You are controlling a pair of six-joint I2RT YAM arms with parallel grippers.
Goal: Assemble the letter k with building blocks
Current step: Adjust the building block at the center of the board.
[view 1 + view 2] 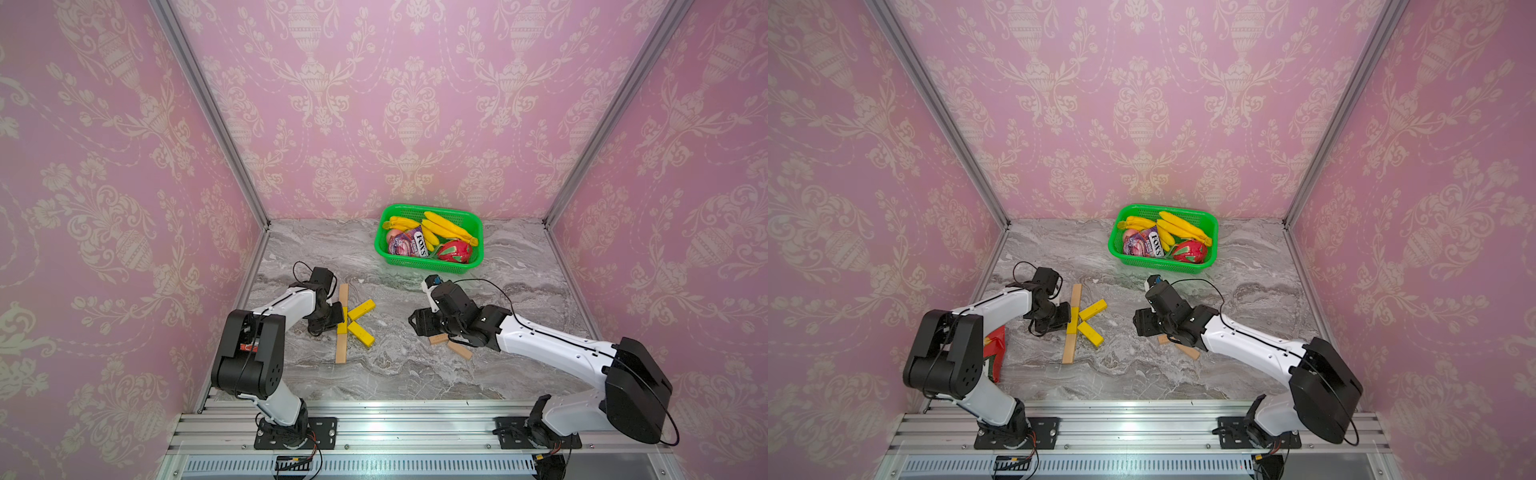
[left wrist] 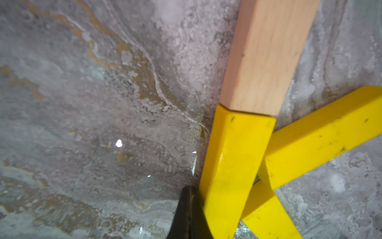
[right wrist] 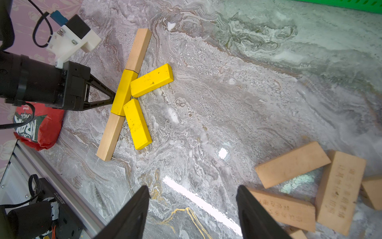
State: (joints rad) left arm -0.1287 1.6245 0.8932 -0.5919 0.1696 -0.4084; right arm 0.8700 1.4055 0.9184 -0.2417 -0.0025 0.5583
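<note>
- Left gripper (image 3: 112, 97) pressed together, tip touching left side of yellow stem bar (image 3: 123, 93).
- Letter k (image 1: 341, 349) lies left of centre: wood-yellow-wood stem, upper yellow arm (image 1: 361, 309) and lower yellow arm (image 1: 360, 333) slanting right.
- Right gripper (image 3: 192, 188) spread, empty, over table (image 3: 237, 107).
- Loose wood blocks (image 3: 292, 164) near-right of it, partly under right arm.

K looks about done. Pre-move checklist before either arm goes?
1. Stem straight, wood-yellow-wood end to end: ok.
2. Upper yellow arm touching the stem: ok.
3. Lower yellow arm touching the stem: ok.
4. Left claw clear of the stem: not ok. It is shut, tip against the stem's middle.
5. Right claw empty: ok. It is open and holds nothing.
6. Spare wood blocks away from the stem: ok.
</note>
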